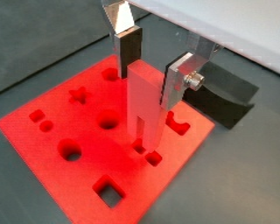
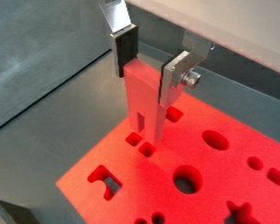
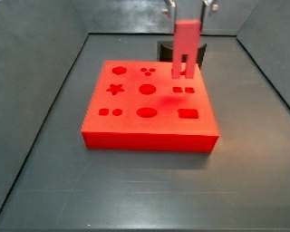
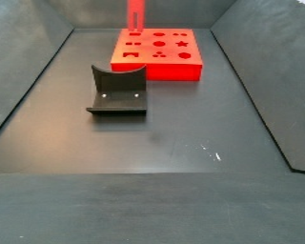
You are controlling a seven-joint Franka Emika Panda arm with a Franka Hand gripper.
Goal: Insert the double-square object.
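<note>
In both wrist views you see the gripper (image 1: pixel 150 66) over the board (image 1: pixel 60 131), its silver fingers (image 1: pixel 180 80) closed on the upper part of the peg (image 1: pixel 145 109), which hangs upright between the dark pads. The peg's lower end sits at a pair of small square holes (image 1: pixel 147 156) near one board edge; it has not yet entered them. In a wrist view the dark holder (image 1: pixel 230 96) lies off the board, just beyond the adjacent edge, with bare grey floor (image 1: pixel 38 52) on the other sides. In the second wrist picture you find the gripper (image 2: pixel 147 59), peg (image 2: pixel 145 103) and board (image 2: pixel 224 175) again, with open floor (image 2: pixel 38 79) beside the board's edge. In a side view the peg (image 3: pixel 184 43) stands upright over the far right part of the board (image 3: pixel 148 136), the gripper (image 3: pixel 191 9) largely cut off above; sloped walls (image 3: pixel 39 109) flank the floor. In the opposite side view the board (image 4: pixel 158 52) sits far back, the peg (image 4: pixel 136 13) above its far left corner, the holder (image 4: pixel 118 91) close in front, and wide open floor (image 4: pixel 181 143) nearer you.
</note>
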